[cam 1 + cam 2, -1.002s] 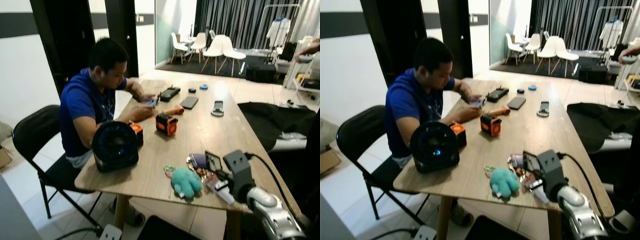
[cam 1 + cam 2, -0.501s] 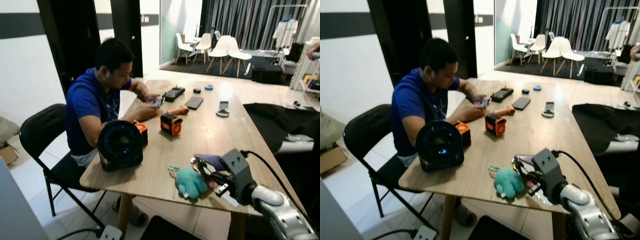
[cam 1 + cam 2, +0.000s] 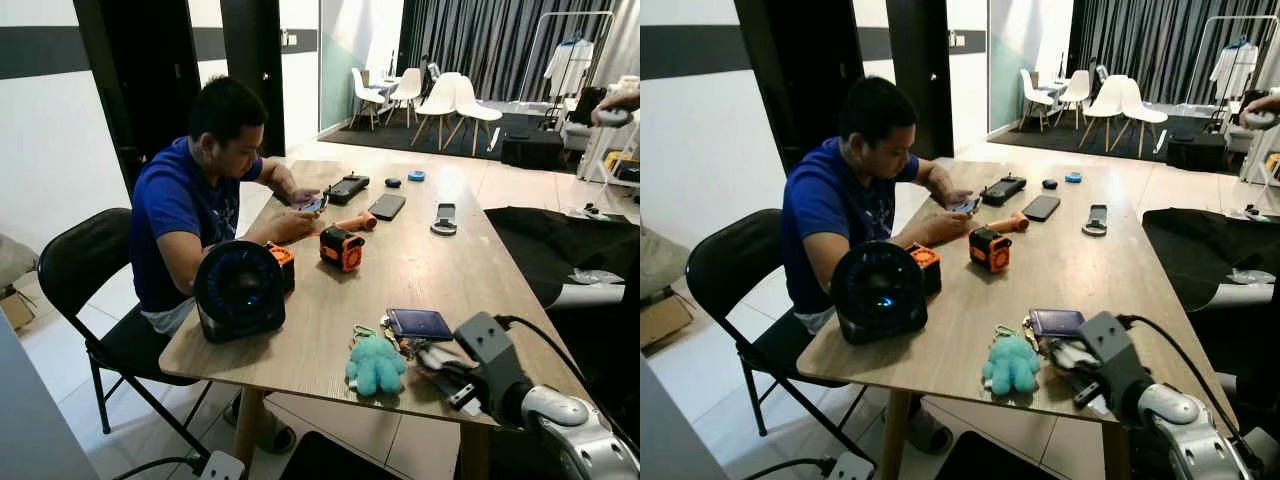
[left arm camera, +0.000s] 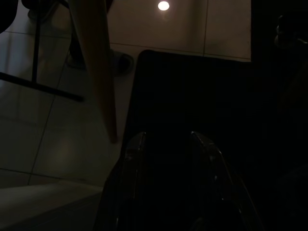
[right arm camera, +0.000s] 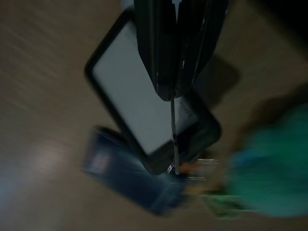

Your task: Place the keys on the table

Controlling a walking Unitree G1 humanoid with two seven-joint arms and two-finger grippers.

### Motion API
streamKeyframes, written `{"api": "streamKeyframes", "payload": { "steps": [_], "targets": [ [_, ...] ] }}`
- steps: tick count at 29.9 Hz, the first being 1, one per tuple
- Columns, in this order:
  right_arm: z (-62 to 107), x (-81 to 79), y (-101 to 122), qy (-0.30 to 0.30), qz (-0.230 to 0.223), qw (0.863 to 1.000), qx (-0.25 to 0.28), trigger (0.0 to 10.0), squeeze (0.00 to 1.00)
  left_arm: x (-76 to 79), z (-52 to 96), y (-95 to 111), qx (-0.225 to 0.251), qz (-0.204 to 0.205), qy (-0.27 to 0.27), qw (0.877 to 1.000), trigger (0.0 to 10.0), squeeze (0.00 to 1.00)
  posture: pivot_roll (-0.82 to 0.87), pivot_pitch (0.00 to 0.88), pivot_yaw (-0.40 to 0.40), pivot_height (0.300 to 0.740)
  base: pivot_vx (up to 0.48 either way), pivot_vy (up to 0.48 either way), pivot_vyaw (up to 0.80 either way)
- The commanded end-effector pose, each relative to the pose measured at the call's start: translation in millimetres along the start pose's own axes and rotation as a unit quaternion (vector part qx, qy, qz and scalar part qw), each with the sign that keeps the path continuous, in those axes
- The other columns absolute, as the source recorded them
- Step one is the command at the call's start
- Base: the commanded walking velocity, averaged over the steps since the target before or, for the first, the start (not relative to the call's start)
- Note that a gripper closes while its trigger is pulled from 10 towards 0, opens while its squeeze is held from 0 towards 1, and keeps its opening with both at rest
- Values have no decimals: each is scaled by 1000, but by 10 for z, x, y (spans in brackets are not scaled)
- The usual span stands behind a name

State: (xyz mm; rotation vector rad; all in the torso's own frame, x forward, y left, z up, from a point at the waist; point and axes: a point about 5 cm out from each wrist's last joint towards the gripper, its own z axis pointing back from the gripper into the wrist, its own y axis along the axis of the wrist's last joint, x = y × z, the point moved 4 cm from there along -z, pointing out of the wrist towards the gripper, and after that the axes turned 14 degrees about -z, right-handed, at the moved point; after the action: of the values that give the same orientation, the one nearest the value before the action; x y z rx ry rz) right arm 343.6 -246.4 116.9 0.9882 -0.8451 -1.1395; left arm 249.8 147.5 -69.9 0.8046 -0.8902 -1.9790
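Your right gripper's (image 5: pixel 174 91) black fingers are pressed together on a thin metal ring, low over the wooden table's (image 3: pixel 420 270) near edge. Below them lies the bunch of keys (image 3: pixel 395 340) with its teal plush charm (image 3: pixel 375 365) and dark blue card holder (image 3: pixel 420 323). A black round fan (image 3: pixel 238 290) and orange tape measure (image 3: pixel 341 248) stand farther off, beside a seated person (image 3: pixel 195 200). The left gripper (image 4: pixel 166 144) hangs idle, fingers parted.
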Motion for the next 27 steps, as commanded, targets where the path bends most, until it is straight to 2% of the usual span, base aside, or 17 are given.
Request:
{"api": "streamKeyframes", "payload": {
  "steps": [1,2,9,17,21,22,23,24,27],
  "targets": [
    [-1,139,24,-43,-8,999,15,10000,0,-1,10,-16,-1,-4,-1,1000,10000,0,39,23,30,740,0,0,0],
    [-10,187,18,-58,-17,998,19,10000,0,-4,10,-14,-1,-4,0,1000,10000,0,41,22,30,740,0,0,0],
    [-39,240,48,-74,-26,996,30,10000,0,-21,15,-23,-3,-5,2,1000,10000,0,44,23,29,740,0,0,0],
    [-87,208,93,-73,-26,996,40,10000,0,-35,21,-35,-6,-6,5,1000,10000,0,45,24,29,740,0,0,0],
    [-102,137,113,-48,-40,997,46,10000,0,-32,24,-39,-6,-7,5,1000,10000,0,45,23,29,740,0,0,0],
    [-108,67,135,-25,-46,997,50,10000,67,-31,24,-37,-5,-7,5,1000,10000,0,44,24,30,740,0,0,0],
    [-109,44,143,-17,-48,997,51,10000,208,-29,24,-36,-5,-7,4,1000,10000,0,44,24,30,740,0,0,0],
    [-111,14,150,-8,-50,997,52,10000,565,-28,24,-37,-5,-7,4,1000,10000,0,43,24,30,740,0,0,0],
    [-112,-13,156,1,-51,997,52,10000,565,-28,25,-38,-5,-7,4,1000,10000,0,43,24,30,740,0,0,0]
  ]
}}
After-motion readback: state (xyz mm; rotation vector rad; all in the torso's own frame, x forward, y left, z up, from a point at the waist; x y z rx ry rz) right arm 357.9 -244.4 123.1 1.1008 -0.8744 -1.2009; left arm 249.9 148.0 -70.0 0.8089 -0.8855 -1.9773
